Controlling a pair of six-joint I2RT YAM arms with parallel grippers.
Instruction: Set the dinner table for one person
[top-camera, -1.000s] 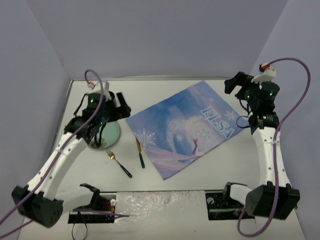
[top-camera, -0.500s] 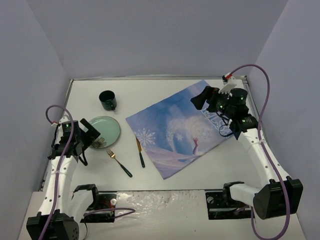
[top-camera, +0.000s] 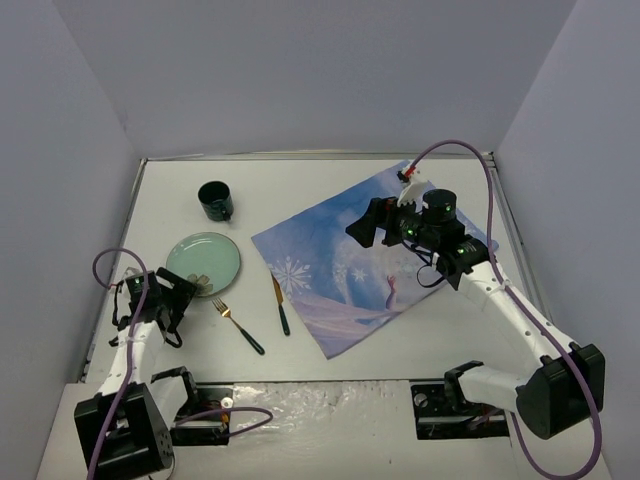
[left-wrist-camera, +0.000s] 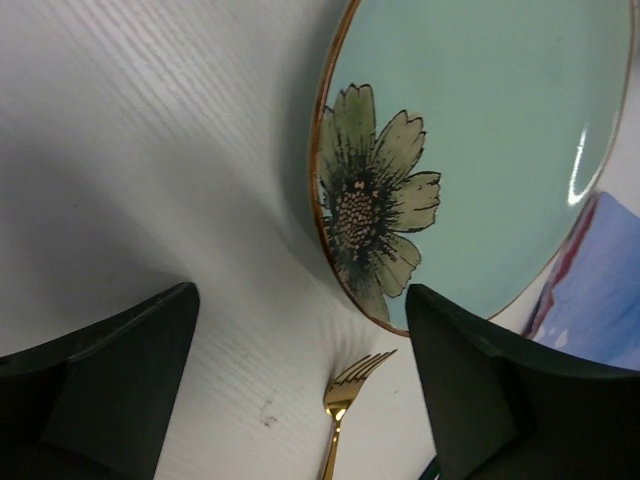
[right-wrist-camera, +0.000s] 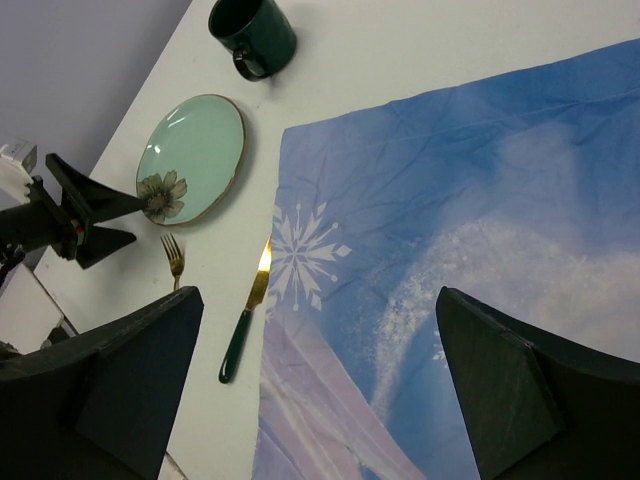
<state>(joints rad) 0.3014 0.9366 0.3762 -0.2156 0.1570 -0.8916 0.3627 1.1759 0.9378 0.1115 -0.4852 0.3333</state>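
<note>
Left gripper (left-wrist-camera: 300, 330) backed off, jaws apart and empty, plate (left-wrist-camera: 480, 150) just ahead. Right gripper (right-wrist-camera: 315, 330), also spread, now over cloth (right-wrist-camera: 480, 200). Nothing set yet.

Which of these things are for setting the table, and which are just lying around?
For the job:
dinner table
green flower plate
gold fork
green-handled knife
dark green mug
Elsa cloth, probably the placemat

Just there:
purple cable on the right arm
back wall
</note>
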